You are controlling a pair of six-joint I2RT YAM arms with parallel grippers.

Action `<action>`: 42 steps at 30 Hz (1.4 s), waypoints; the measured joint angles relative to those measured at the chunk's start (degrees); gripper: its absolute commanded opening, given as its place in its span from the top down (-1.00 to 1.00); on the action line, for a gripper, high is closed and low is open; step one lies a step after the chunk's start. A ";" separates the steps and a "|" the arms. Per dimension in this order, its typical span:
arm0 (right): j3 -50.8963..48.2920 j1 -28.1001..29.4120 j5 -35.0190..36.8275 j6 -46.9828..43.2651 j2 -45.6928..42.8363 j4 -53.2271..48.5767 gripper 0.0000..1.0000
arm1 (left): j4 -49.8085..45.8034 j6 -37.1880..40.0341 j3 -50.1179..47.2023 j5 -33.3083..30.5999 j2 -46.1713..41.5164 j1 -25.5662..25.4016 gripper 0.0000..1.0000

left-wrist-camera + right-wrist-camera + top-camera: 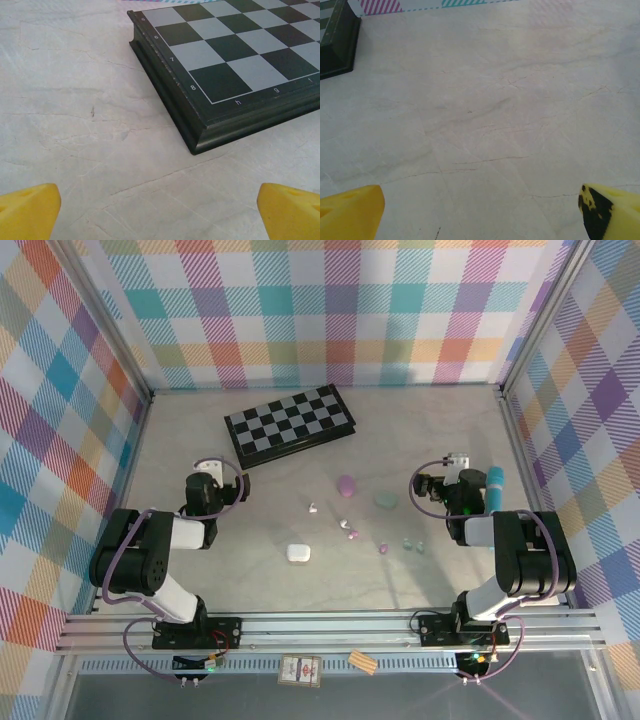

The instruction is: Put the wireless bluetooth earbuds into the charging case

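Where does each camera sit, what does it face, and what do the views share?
Top external: above and behind the arms, looking down on the table, chessboard and earbuds; left arm and right arm show.
Left wrist: on the left arm, looking low across the table at the chessboard's corner; left tool, open, frames the bottom.
Right wrist: on the right arm, looking across the table towards the wall; right tool, open.
Shared: the chessboard shows in all three.

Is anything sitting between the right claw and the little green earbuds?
Nothing visible does. Bare table lies between the right gripper and the green earbuds; the green case sits off to one side.
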 measured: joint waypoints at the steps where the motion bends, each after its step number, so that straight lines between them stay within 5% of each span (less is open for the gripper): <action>1: 0.00 0.00 0.00 0.00 0.00 0.00 -0.98 | 0.00 0.00 0.00 -0.02 0.00 0.00 -0.99; 27: 0.09 0.00 -0.85 -0.39 -0.52 -0.87 -0.98 | -0.35 0.15 -0.09 -0.15 -0.90 -0.17 -0.99; 36: 4.35 1.92 -5.55 -6.56 -15.93 -16.85 -0.98 | -14.47 1.79 2.47 -2.34 -18.18 -5.16 -0.99; 42: 11.41 7.78 -8.76 -15.67 -21.77 -32.46 -0.98 | -27.76 1.84 9.46 3.06 -25.05 -12.35 -0.99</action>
